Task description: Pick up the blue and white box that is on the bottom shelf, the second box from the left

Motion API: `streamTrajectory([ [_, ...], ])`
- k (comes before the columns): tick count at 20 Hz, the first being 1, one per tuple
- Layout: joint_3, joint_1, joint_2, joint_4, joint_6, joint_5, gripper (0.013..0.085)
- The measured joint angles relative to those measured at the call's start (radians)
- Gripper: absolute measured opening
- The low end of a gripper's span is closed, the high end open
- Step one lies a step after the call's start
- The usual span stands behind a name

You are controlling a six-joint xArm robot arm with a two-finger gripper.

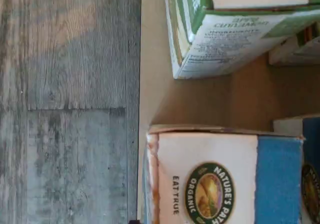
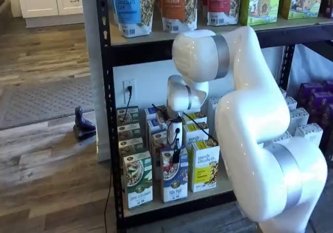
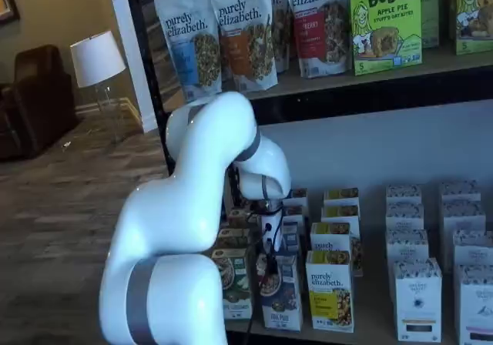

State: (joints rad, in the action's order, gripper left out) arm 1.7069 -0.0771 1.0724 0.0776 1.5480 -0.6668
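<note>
The blue and white box (image 2: 174, 183) stands upright at the front of the bottom shelf (image 2: 221, 187), between a green-and-white box (image 2: 138, 182) and a yellow-and-white box (image 2: 204, 165). It also shows in a shelf view (image 3: 281, 295). My gripper (image 2: 176, 155) hangs just above the box's top, its black fingers pointing down. I cannot tell whether they touch the box, but they are open. The gripper also shows in a shelf view (image 3: 271, 245). The wrist view shows the box's white and blue top (image 1: 220, 179) close up, with the green-and-white box (image 1: 225, 39) beside it.
More rows of the same boxes stand behind the front ones. White boxes (image 3: 418, 299) fill the shelf's right part. Granola bags (image 2: 178, 4) sit on the higher shelf. A black upright (image 2: 109, 139) bounds the left side. Wood floor (image 1: 65, 104) lies in front of the shelf edge.
</note>
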Motion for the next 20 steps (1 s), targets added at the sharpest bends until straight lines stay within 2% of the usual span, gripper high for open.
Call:
streamTrajectory([
  [7,0.019,0.0,0.023,-0.044,-0.036,-0.018,0.085],
  [20,0.032,-0.006,0.055,-0.067,-0.06,-0.004,0.085],
])
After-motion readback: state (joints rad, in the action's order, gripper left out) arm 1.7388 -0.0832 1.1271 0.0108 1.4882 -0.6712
